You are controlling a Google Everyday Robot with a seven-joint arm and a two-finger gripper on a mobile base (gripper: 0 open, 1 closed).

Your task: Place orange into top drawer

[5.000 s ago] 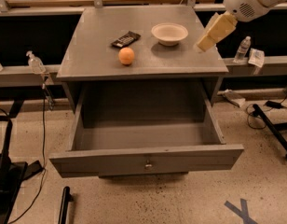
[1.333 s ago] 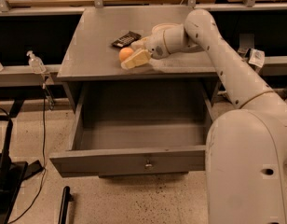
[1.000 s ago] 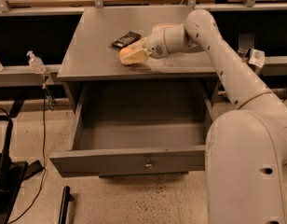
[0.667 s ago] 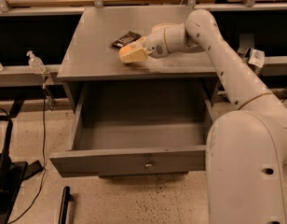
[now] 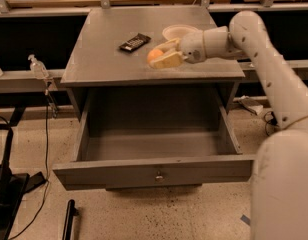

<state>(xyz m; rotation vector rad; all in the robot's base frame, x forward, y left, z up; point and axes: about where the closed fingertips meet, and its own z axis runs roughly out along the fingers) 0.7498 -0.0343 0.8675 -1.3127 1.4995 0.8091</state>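
The orange (image 5: 153,55) is between the two beige fingers (image 5: 167,61) of my gripper (image 5: 160,54), which is shut on it, at or just above the grey cabinet top (image 5: 104,59) near its front edge. My white arm reaches in from the right. The top drawer (image 5: 154,173) stands pulled wide open below, its front panel with a small metal knob (image 5: 159,175) towards me. The drawer's inside holds nothing.
A white bowl (image 5: 180,31) sits on the cabinet top just behind the gripper. A dark flat packet (image 5: 134,42) lies left of it. A clear bottle (image 5: 38,67) stands on the rail at left. Dark stands and cables are on the floor at lower left.
The gripper came down from the upper right, closed on the orange, and has now carried it a little to the right along the cabinet top. The drawer has not moved.
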